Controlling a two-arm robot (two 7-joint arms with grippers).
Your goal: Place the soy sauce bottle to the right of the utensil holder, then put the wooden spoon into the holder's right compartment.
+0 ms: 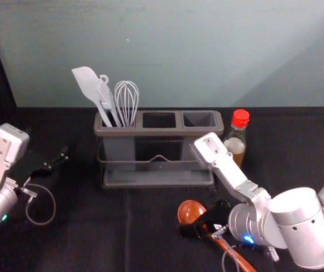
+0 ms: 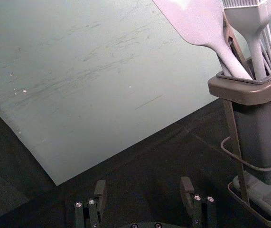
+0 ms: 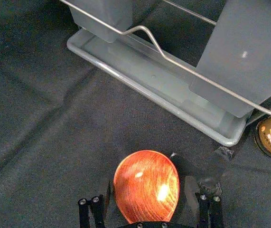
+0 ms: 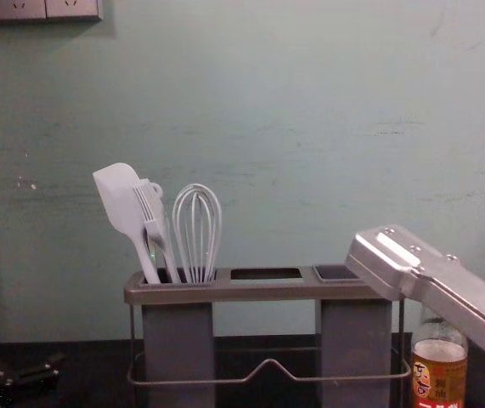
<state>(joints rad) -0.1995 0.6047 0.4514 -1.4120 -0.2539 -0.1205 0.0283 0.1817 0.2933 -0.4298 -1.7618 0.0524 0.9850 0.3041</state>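
Head view looks forward and down on the utensil holder [image 1: 159, 132], chest view faces it nearly level, wrist views closer.

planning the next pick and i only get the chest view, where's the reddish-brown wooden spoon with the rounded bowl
Observer: The reddish-brown wooden spoon lies on the black cloth in front of the grey utensil holder with the brown rim.
Operator: ok, which way does it lie
Observer: Its handle slants back toward the robot and to the robot's right.
Operator: any gripper near it
Observer: Yes, the right gripper is open there, its dark fingers to either side of the bowl in the right wrist view.
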